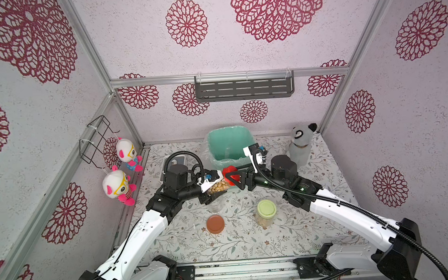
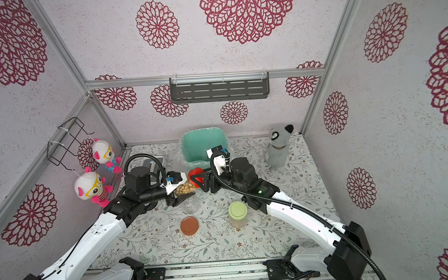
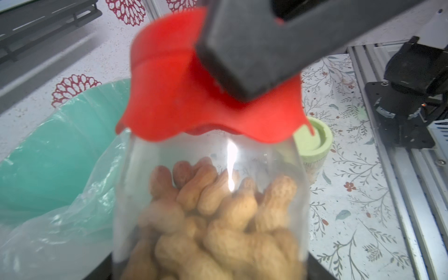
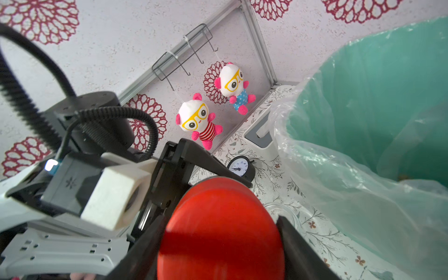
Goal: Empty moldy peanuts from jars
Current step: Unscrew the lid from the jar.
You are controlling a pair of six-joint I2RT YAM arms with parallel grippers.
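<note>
The desk is covered with a pale cloth printed with small leaves and flowers. It fills the lower middle of both top views. The walls around it are light with big dark red flower patterns, and they are joined by silver metal bars. A grey shelf hangs on the back wall, at the centre of the frame. At the left of the frame there is a wire rack, and two plush dolls with yellow glasses hang from it. A grey plush animal stands in the back right corner of the desk.

At the middle back of the desk stands a green bin lined with a clear plastic bag. Just in front of it the left claw is clamped on the red-lid jar. It holds this jar on its side above the desk, and the peanuts fill the part of the jar near the claw. The right claw is at the red lid, with one black finger lying against each side of it.

Below the held jar, an open jar stands on the desk and looks empty. A brown lid lies flat near it, lower in the frame. The green-lid jar stands to the right of them, closed, with peanuts inside
</note>
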